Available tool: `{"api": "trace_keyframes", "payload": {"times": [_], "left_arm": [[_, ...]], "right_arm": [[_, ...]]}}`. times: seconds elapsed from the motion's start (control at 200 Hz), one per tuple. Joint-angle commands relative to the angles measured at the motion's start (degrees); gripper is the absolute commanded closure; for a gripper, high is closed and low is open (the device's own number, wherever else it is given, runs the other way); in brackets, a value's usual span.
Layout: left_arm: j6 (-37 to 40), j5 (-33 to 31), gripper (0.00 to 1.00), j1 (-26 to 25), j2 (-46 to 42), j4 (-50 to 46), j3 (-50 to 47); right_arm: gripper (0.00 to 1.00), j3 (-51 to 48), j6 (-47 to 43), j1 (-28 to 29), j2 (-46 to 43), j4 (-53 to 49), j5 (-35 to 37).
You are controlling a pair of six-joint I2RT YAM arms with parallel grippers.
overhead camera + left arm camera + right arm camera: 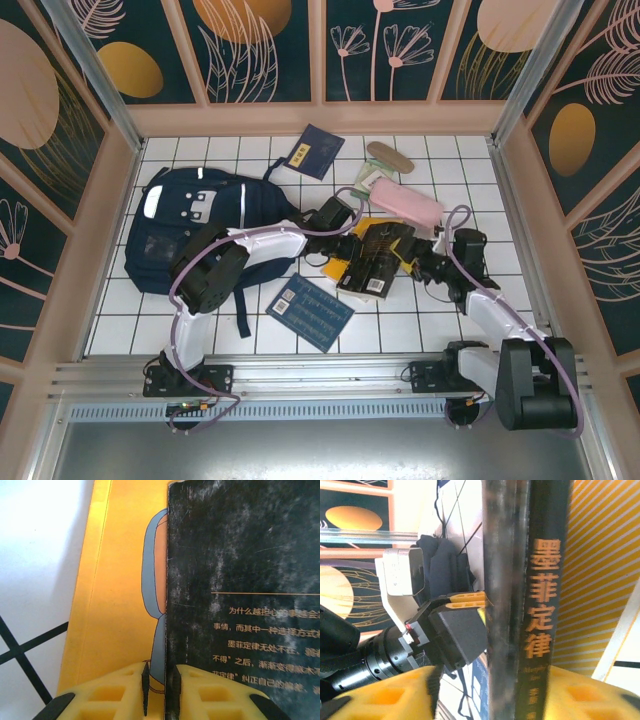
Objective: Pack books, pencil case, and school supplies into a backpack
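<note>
Far on the left of the table (130, 310) lies the backpack (185, 225), big and blue, flat on the white tiles. From above I cannot tell where its mouth is.

Next comes my left gripper (160, 682). Its two yellow fingers are slightly open at the left long edge of the black book (240, 580). The gap between the pads is thin, and the book's edge is in it. Under that edge I see the yellow book (120, 605). It lies beneath the black one and sticks out to the left.

The black book sits in the middle of the table, between my two arms. Its long side runs from near me to far from me, a bit slanted. The spine with the gold letters faces my right arm.

On the right is my right gripper (490, 692). Its fingers stand on both sides of the spine, but they are not tight. There is a gap between one finger and the book, so it is open, not holding.

What matters most, I think, is that the backpack is to the left of the book and my left arm is the nearer one. The book has to go leftward to reach the bag.
</note>
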Motion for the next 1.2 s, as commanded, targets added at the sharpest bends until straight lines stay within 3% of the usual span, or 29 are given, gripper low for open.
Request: {"api": "trace_keyframes", "payload": {"times": [0.0,0.145,0.3,0.49,0.641,0.966,1.196], "left_arm": [[-0.7,0.2,0.75,-0.9,2.4,-0.7,-2.6],[-0.6,-1.4,0.71,-0.9,2.1,-1.4,-3.3],[-0.7,-4.2,0.70,-0.5,-1.2,-1.5,-5.6],[-0.4,-5.5,0.68,1.4,-5.9,-2.4,-8.4],[0.8,-5.6,0.68,1.9,-4.9,-3.3,-9.3],[0.4,-9.1,0.89,2.1,-0.5,-3.3,-10.6],[0.1,-9.1,0.95,2.8,0.3,-2.6,-11.7]], "right_arm": [[0.60,2.0,-0.2,2.7,0.9,2.1,-1.2],[0.88,3.4,-2.9,3.6,1.7,-1.9,3.2],[1.00,5.6,-8.5,3.1,1.2,-9.9,9.1],[1.00,4.3,-11.5,2.6,3.9,-11.8,11.5],[1.00,2.9,-11.2,2.1,4.6,-9.9,10.9],[1.00,6.6,-9.6,1.7,-0.2,-14.2,8.9],[1.00,11.8,-8.1,1.6,-2.3,-16.7,6.9]]}}
